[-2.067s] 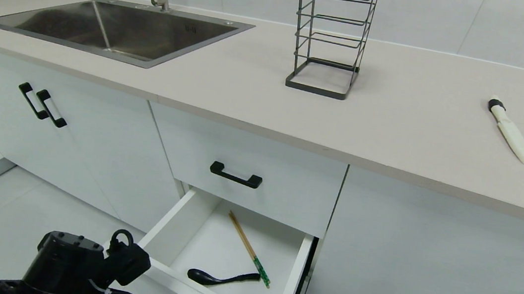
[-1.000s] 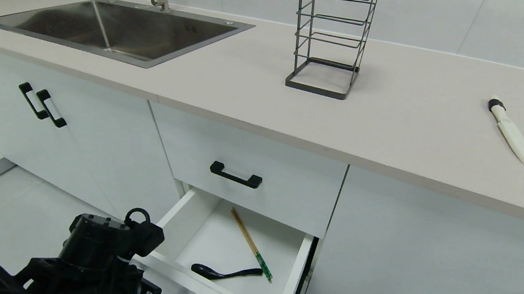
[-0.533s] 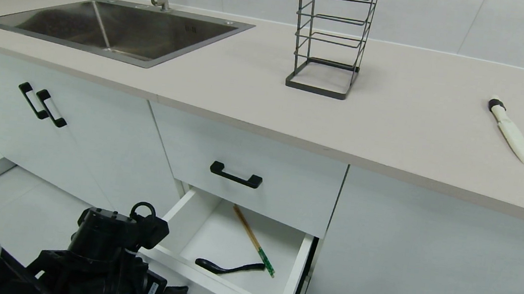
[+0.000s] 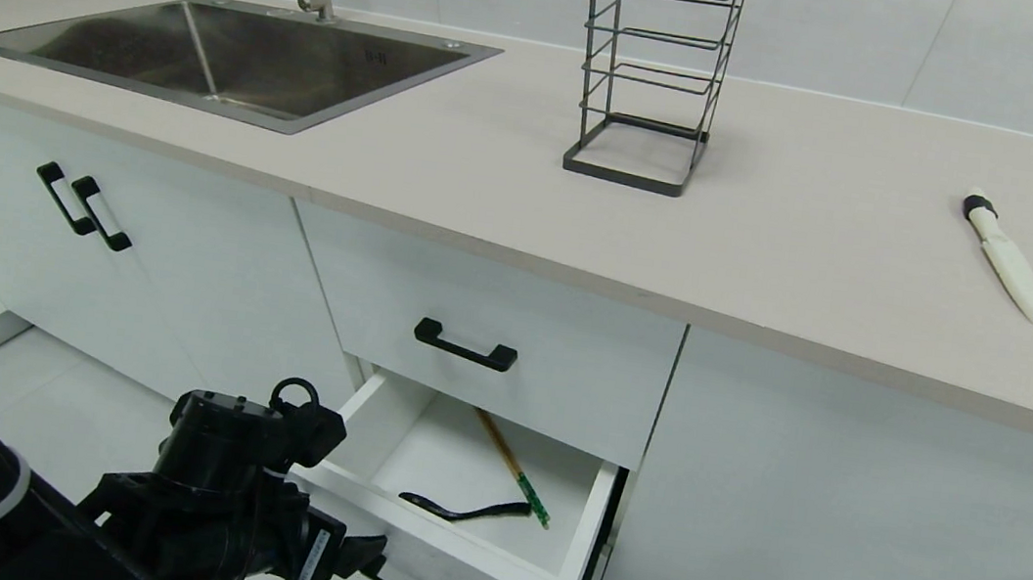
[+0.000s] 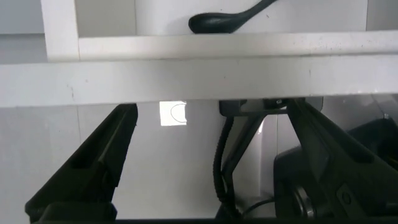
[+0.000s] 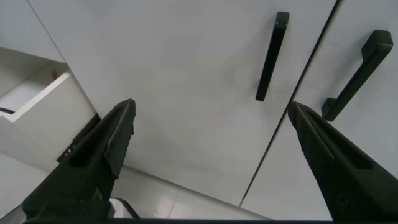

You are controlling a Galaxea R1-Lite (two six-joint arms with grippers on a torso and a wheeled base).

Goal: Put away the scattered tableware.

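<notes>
Down by the low drawer [image 4: 481, 576], my left claw [image 4: 354, 554] is spread wide at its front. My right claw [image 6: 211, 106] is spread wide too. A black spoon [image 4: 462, 510] and chopsticks [image 4: 516, 473] lie inside; a white knife [image 4: 1004, 256] lies on the counter [image 4: 777, 253].

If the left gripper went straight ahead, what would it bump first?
The left gripper would most likely meet the white front panel of the open drawer, lying right across its open jaws.
</notes>
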